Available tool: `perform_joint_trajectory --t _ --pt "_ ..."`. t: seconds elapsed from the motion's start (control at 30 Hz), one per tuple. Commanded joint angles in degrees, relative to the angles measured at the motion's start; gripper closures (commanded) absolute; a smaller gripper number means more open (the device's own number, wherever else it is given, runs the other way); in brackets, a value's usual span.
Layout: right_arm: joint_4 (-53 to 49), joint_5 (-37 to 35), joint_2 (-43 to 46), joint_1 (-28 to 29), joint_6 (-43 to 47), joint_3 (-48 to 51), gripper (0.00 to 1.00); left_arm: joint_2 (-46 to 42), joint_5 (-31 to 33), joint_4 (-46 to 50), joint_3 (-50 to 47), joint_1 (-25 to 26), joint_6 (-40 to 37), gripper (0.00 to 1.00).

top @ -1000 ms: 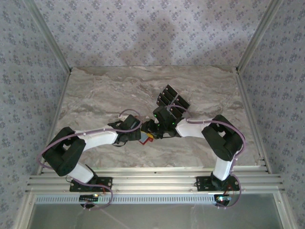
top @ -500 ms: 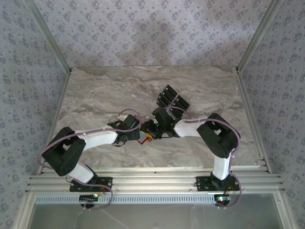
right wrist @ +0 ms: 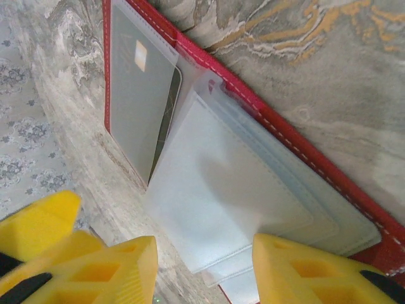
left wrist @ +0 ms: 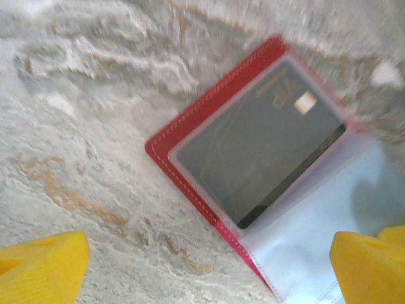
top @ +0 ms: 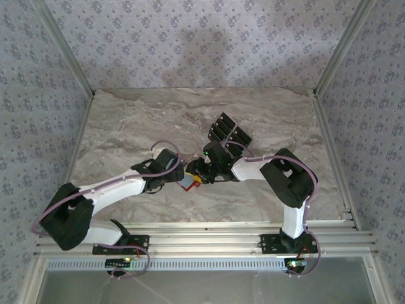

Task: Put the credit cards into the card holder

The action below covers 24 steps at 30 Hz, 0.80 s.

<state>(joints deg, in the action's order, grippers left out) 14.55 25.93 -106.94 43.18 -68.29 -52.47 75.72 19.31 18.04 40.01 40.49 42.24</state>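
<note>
One card (left wrist: pixel 259 158) sits inside clear pocket of card holder (left wrist: pixel 190 142); holder lies open on table (top: pixel 126 120), near middle. Change over last second: my left gripper rose a little, elbow dropped out left. Left gripper (left wrist: pixel 202 272) hovers over holder, fingers spread wide, nothing held. Right gripper (right wrist: pixel 202 266) unmoved, fingers partly apart astride loose clear sleeves (right wrist: pixel 221 196), apparently not pinching. Remaining cards (top: pixel 228 131) fanned just beyond holder. Judgement: one card seated, next due.

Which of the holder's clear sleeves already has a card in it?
The sleeve lying flat against the red card holder cover: a dark card shows through it. The loose sleeves fanned beside it look pale and empty.
</note>
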Motion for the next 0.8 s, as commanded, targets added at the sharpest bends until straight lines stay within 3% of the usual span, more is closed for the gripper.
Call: perform_joint_trajectory --t 0.0,0.17,0.3,0.77 --pt "-9.12 -1.48 -2.74 -2.43 4.72 -0.46 0.54 -1.4 -0.03 2.34 -0.33 -3.58 -2.14 0.01" --pt "-16.05 -0.56 -3.24 -3.93 11.33 -3.48 0.54 2.63 -4.97 1.21 1.8 -9.47 -6.23 0.01" --pt "-18.87 -0.02 -3.84 -4.41 14.24 -4.81 0.54 7.34 -5.94 0.97 5.11 -11.23 -9.76 0.01" --pt "-34.43 -1.84 -6.95 -5.73 30.2 -14.04 0.54 17.99 -6.45 1.34 10.97 -12.42 -14.73 0.01"
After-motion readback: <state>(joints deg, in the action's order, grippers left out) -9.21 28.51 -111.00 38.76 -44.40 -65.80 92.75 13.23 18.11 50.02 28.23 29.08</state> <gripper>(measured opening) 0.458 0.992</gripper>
